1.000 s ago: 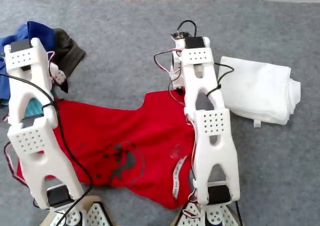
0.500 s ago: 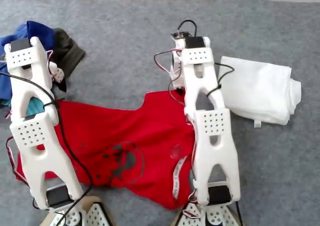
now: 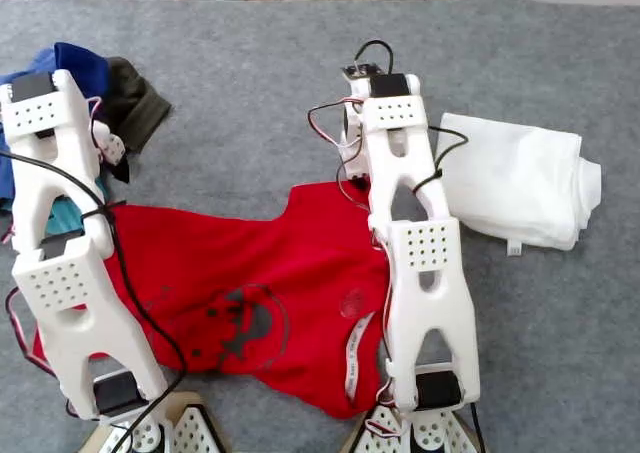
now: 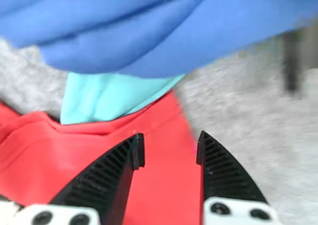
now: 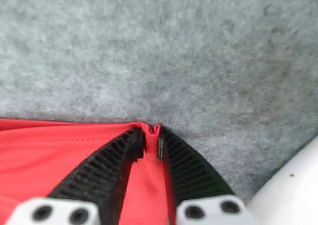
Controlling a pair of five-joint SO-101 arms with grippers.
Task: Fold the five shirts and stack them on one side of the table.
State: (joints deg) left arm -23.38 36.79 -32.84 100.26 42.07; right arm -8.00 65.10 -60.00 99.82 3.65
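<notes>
Red shirt (image 3: 250,263) lies spread at the table's (image 3: 250,63) six o'clock; right gripper (image 5: 150,144) is pinched tight on its far edge, ready to fold, while left gripper (image 4: 168,148) hovers, fingers apart, over the nine o'clock corner. Folded white shirt (image 3: 515,178) waits at three o'clock

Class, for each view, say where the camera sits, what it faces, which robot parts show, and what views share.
High view: above the table, looking down; both arms, red shirt, white shirt.
Left wrist view: on left wrist; open left gripper over red shirt.
Right wrist view: on right wrist; right gripper shut on red shirt.
Shared by all: red shirt.
</notes>
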